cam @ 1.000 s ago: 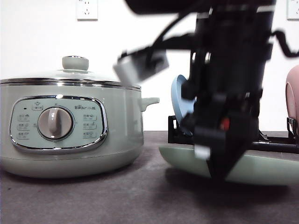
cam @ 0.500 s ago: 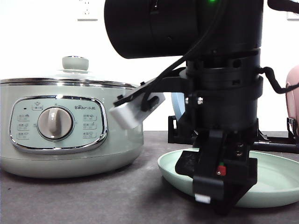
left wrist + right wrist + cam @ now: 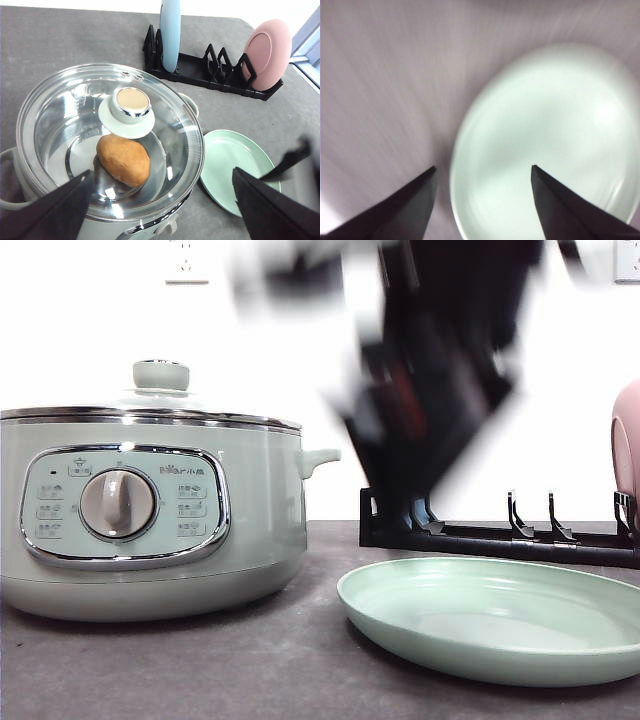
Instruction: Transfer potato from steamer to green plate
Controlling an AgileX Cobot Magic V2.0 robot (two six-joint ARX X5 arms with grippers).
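Under the glass lid (image 3: 107, 145) of the steamer (image 3: 150, 510), the potato (image 3: 123, 160) lies on the pot's floor, a little off centre from the lid knob (image 3: 131, 102). The lid is seated on the chrome rim, so the potato cannot yet be reached. Just beside the steamer, on its handle side, the green plate (image 3: 500, 615) lies flat and bare on the dark table (image 3: 250, 670). Behind the plate stands a black rack (image 3: 200, 67) holding a blue plate (image 3: 170, 32) and a pink plate (image 3: 265, 52) on edge. The left gripper (image 3: 160, 210) hangs above the steamer, fingers spread wide and holding nothing. The right gripper (image 3: 482, 200) is above the green plate, fingers likewise spread and empty; its arm appears as a motion blur in the front view. The step in hand is judged to be lid removal: one gripper should close squarely on the knob and lift straight up, clearing the rim before moving sideways.
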